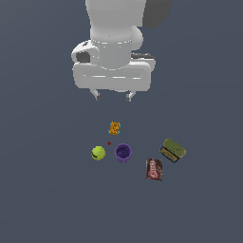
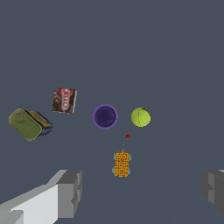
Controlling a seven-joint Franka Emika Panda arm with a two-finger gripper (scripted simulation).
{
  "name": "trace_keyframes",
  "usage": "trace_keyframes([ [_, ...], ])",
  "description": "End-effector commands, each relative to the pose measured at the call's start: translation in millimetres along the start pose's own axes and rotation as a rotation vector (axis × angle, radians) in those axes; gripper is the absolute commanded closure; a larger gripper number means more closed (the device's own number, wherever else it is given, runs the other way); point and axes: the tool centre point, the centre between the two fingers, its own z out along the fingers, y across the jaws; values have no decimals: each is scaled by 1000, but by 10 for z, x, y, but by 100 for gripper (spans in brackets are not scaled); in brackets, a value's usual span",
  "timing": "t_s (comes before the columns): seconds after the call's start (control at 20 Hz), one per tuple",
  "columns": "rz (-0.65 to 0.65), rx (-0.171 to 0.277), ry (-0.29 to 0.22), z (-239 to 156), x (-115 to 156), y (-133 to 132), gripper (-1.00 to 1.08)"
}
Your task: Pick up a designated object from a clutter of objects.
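Hand [image 1: 113, 97] hanging high over desk [image 1: 47, 199], fingers [image 2: 70, 192] spread wide, holding nothing. Yellow-green ball [image 1: 98, 153] sitting on desk just beside purple cup [image 1: 123, 153], near small orange lump [image 1: 114, 127].

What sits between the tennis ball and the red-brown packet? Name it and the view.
The purple cup stands between the tennis ball and the red-brown packet, apart from both. Both views show it.

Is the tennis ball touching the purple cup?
Apart. The wrist view shows bare floor between the tennis ball and the purple cup.
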Motion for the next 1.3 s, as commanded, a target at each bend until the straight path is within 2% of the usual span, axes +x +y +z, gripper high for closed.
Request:
trace_keyframes([
  [0.0, 2, -1, -1, -6, -4, 1, -92],
  [0.3, -14, 3, -3, 136, 53, 37, -92],
  [0.6, -51, 10, -9, 491, 175, 137, -92],
  [1.25, -183, 27, -30, 1909, 374, 573, -92],
])
